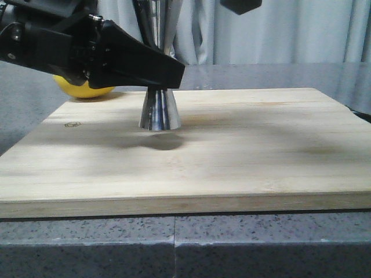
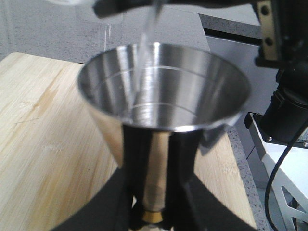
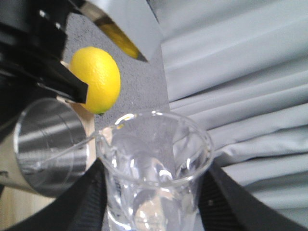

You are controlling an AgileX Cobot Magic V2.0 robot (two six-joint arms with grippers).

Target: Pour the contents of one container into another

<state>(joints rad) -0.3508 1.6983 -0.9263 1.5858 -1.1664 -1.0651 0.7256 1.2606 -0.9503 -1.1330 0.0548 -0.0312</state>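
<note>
The steel hourglass jigger (image 1: 159, 113) is held upright just above the wooden board (image 1: 243, 156). My left gripper (image 1: 168, 72) comes in from the left and is shut on its narrow waist. In the left wrist view the black fingers (image 2: 137, 159) flank the jigger's stem below its open cup (image 2: 163, 91). A thin clear stream (image 2: 147, 33) falls into that cup. The clear glass beaker (image 3: 154, 159) is tilted above the jigger (image 3: 48, 154), its lip toward it, with my right gripper (image 3: 154, 166) shut on it. The beaker is above the top edge of the front view.
A yellow lemon (image 1: 87, 90) lies at the board's far left edge, behind my left arm. The board rests on a grey speckled counter (image 1: 174, 243). Pale curtains (image 1: 278, 29) hang behind. Part of my right arm (image 1: 240, 4) shows at the top.
</note>
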